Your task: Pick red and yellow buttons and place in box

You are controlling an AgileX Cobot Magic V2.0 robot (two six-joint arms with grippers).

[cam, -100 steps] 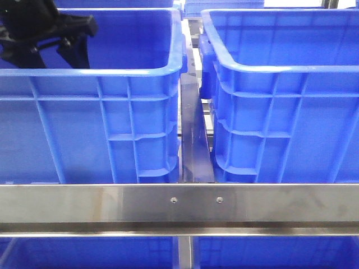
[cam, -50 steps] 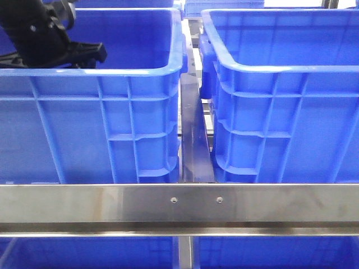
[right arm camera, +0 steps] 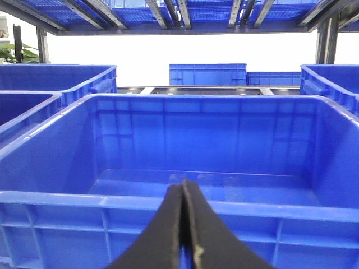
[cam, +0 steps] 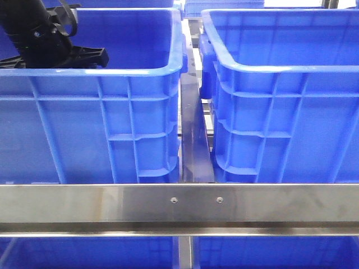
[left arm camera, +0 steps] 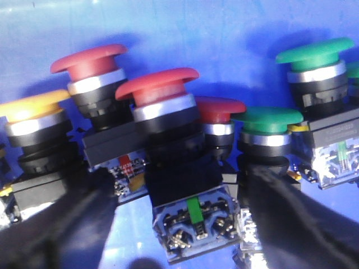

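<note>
In the left wrist view several push buttons stand close together on a blue crate floor. A red button is in the middle, with a second red one behind it and a third beside it. A yellow button stands at the edge. My left gripper is open, one dark finger on each side of the middle red button's block. My right gripper is shut on nothing, facing an empty blue box.
Two green buttons stand next to the red ones. In the front view my left arm reaches down into the left crate. A second crate is to the right, beyond a steel rail.
My left arm has sunk deeper into the left crate and swung slightly right; its open fingers, seen above the rim a second ago, are now mostly below it.
</note>
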